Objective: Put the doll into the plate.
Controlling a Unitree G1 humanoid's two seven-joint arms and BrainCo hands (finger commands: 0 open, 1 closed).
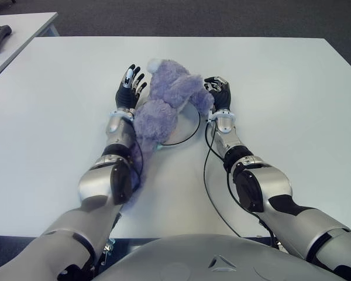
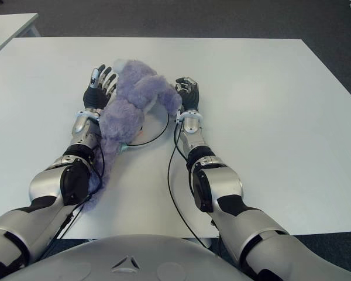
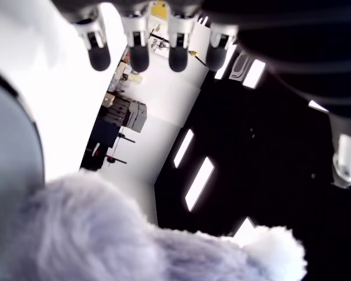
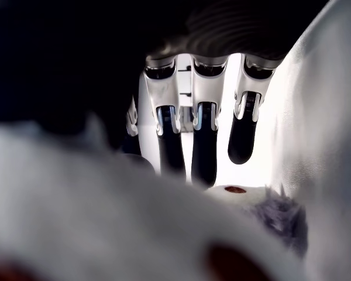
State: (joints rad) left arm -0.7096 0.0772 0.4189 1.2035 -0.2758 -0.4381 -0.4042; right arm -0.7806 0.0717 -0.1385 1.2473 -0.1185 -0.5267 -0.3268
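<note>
one doll [image 1: 167,102], one plate [image 1: 190,130] (mostly hidden), two tables [image 1: 292,93].

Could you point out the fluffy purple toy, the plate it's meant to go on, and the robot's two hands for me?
doll [image 1: 164,102]: left eye view, on its plush body.
plate [image 1: 190,130]: left eye view, on its dark rim.
left hand [image 1: 129,88]: left eye view, on the palm.
right hand [image 1: 219,92]: left eye view, on the back of the hand.

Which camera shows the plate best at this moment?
The left eye view: the plate's rim curves out from under the purple doll, between the left hand and right hand. The right eye view shows the same arc. Neither wrist view shows the plate clearly, only fur and fingers.
</note>
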